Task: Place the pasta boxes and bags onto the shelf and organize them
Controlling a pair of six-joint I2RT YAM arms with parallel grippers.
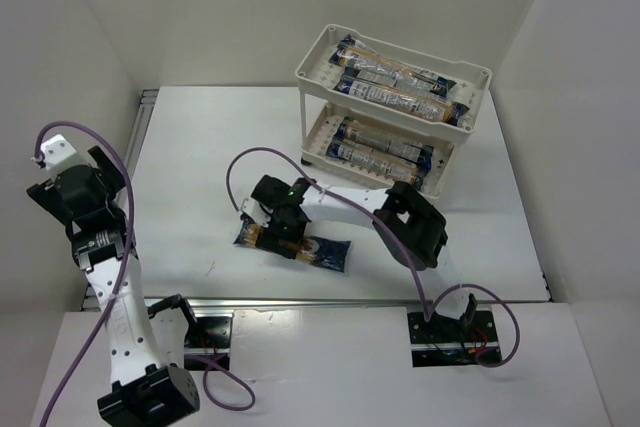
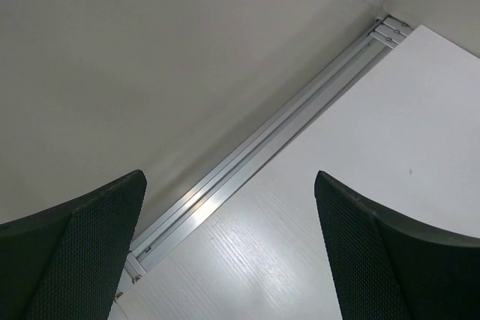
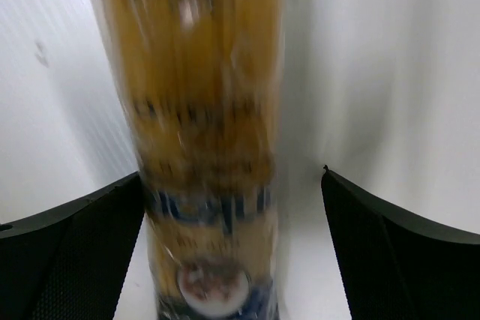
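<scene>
Right gripper point(image 1: 282, 233) stood jaws-wide astride a pasta packet point(image 1: 326, 251), seven o'clock from the shelf point(image 1: 310, 55); left gripper point(image 2: 230, 179) gaped too.

Left pincer point(image 2: 229, 185) gaping, held high, right pincer point(image 3: 232, 185) gaping, low, stretched out leftward

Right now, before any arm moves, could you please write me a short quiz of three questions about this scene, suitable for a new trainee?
1. True or false: the left gripper holds a packet of pasta.
2. How many pasta packets lie in the shelf in total?
3. Choose one. The loose packet on the table lies: (A) between the open fingers of the right gripper; (B) under the shelf; (C) beside the left arm's base.

Key: 1 false, it is open and empty. 2 at least five, two of them on the lower tier. 3 A.
</scene>
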